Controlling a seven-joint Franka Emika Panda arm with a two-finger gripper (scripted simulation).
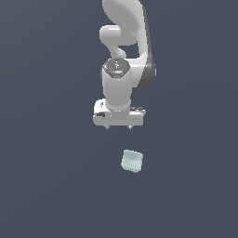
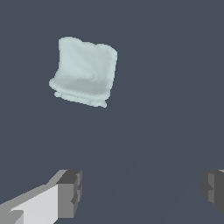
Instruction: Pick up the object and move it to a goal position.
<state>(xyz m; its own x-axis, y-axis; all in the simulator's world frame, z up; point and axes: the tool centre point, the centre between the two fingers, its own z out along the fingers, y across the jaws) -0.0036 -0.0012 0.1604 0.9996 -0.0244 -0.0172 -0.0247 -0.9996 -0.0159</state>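
Note:
The object (image 1: 131,161) is a small pale mint-green translucent boxy block with rounded corners, lying on the dark grey floor. In the exterior view it lies below my gripper (image 1: 119,127) and slightly toward that view's right, apart from it. My gripper is open and empty, its short fingertips barely showing under the white hand. In the wrist view the block (image 2: 84,71) shows clear of the fingers, with one finger (image 2: 69,193) and the other at the frame edge (image 2: 213,190) spread wide.
The white arm (image 1: 123,42) rises behind the gripper in the exterior view. The floor (image 1: 46,186) is a plain dark grey surface all around.

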